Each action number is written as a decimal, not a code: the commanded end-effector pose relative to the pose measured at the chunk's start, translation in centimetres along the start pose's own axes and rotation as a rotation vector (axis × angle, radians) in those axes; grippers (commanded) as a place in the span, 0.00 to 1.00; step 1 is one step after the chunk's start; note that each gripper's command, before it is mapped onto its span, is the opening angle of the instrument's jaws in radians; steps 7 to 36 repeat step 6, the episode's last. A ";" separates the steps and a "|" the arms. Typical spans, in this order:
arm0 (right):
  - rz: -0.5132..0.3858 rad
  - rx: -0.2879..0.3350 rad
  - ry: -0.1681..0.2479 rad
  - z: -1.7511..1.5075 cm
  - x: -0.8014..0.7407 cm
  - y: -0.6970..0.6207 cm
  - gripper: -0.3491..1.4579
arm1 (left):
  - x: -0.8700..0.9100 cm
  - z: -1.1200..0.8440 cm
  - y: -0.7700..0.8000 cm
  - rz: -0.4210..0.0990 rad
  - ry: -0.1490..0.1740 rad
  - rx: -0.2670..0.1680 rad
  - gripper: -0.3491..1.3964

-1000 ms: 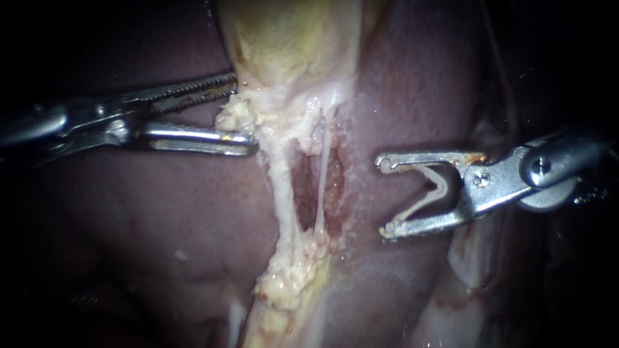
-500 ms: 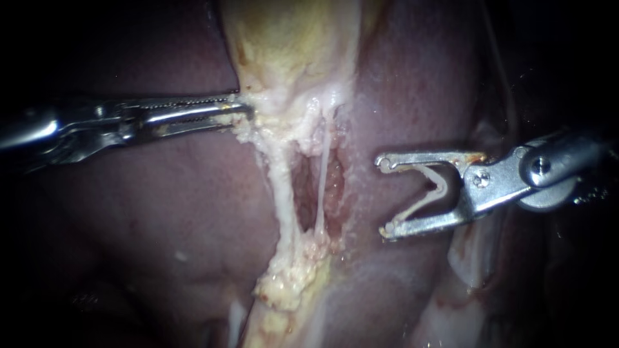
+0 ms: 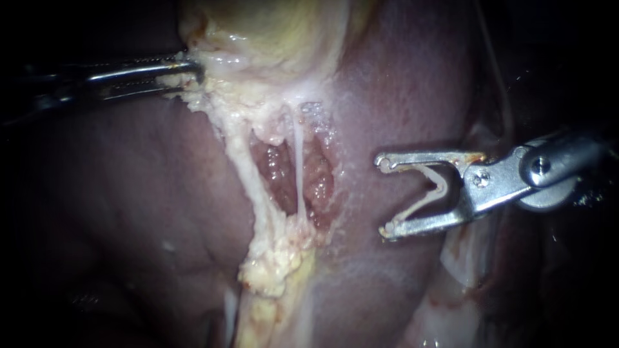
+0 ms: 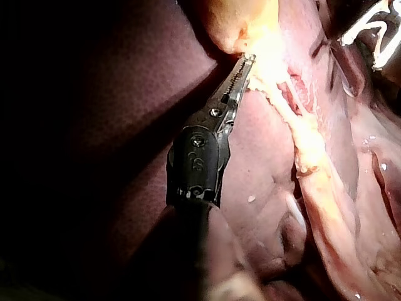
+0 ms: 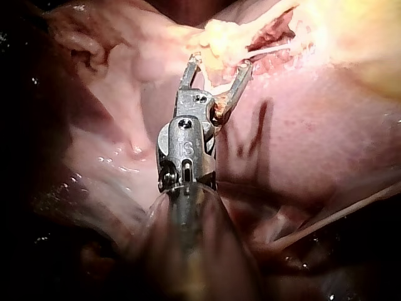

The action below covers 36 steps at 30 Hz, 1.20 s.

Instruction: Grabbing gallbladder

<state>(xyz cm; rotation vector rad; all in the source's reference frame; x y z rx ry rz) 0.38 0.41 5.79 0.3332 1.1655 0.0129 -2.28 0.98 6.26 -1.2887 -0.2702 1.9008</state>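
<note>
Left instrument (image 3: 192,68) is mostly lost to view. Its shaft sinks into the dark at the left, and only the two slim jaws catch light. Pale fat crowds round the tips, so the exact bite is hard to read from the endoscope. The left wrist view is plainer: the toothed jaws lie nearly together, with their tips buried in the pale edge just under the gallbladder (image 3: 271,32). They are clamped on that edge. The gallbladder sits at the far middle of the scene, yellow and glistening, and its far part is cut off by the view's edge.

From the right comes the right instrument (image 3: 385,196), its shaft also cut off at the edge. Its jaws are spread wide in a V with an open white clip held between them, and they point left over the liver (image 3: 129,193). Whether the lower jaw rests on the liver or hangs just above it cannot be told.

Between the two instruments, just near of the gallbladder, lies a raw red pocket (image 3: 316,180). A thin tube (image 3: 299,161) crosses it from far to near. A thicker tube (image 3: 244,161) runs down its left side, from the clamped edge to a fat clump (image 3: 271,264) nearer the camera. The open jaws stand right of the pocket, apart from both tubes. Dark liver fills the left and right, and its near corners fade to black.
</note>
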 end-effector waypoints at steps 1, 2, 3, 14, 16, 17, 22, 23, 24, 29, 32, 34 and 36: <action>0.000 0.000 0.000 0.00 0.00 0.00 0.47 | -0.02 0.02 0.00 0.002 0.001 0.003 0.00; 0.000 0.000 0.000 0.00 0.00 0.00 0.47 | -0.02 0.03 0.00 0.002 0.001 0.004 0.00; 0.000 0.000 0.000 0.00 0.00 0.00 0.47 | -0.02 0.03 0.01 0.002 0.002 0.005 0.00; 0.000 0.000 0.000 0.00 0.00 0.00 0.47 | -0.06 0.05 0.02 0.004 0.002 0.008 0.00; 0.000 0.000 0.000 0.00 0.00 0.00 0.47 | -0.06 0.05 0.02 0.004 0.002 0.008 0.00; 0.000 0.000 0.000 0.00 0.00 0.00 0.47 | -0.06 0.05 0.02 0.004 0.002 0.008 0.00; 0.000 0.000 0.000 0.00 0.00 0.00 0.47 | -0.06 0.05 0.02 0.004 0.002 0.008 0.00; 0.000 0.000 0.000 0.00 0.00 0.00 0.47 | -0.06 0.05 0.02 0.004 0.002 0.008 0.00; 0.000 0.000 0.000 0.00 0.00 0.00 0.47 | -0.06 0.05 0.02 0.004 0.002 0.008 0.00; 0.000 0.000 0.000 0.00 0.00 0.00 0.47 | -0.06 0.05 0.02 0.004 0.002 0.008 0.00; 0.000 0.000 0.000 0.00 0.00 0.00 0.47 | -0.06 0.05 0.02 0.004 0.002 0.008 0.00; 0.000 0.000 0.000 0.00 0.00 0.00 0.47 | -0.06 0.05 0.02 0.004 0.002 0.008 0.00; 0.000 0.000 0.000 0.00 0.00 0.00 0.47 | -0.06 0.05 0.02 0.004 0.002 0.008 0.00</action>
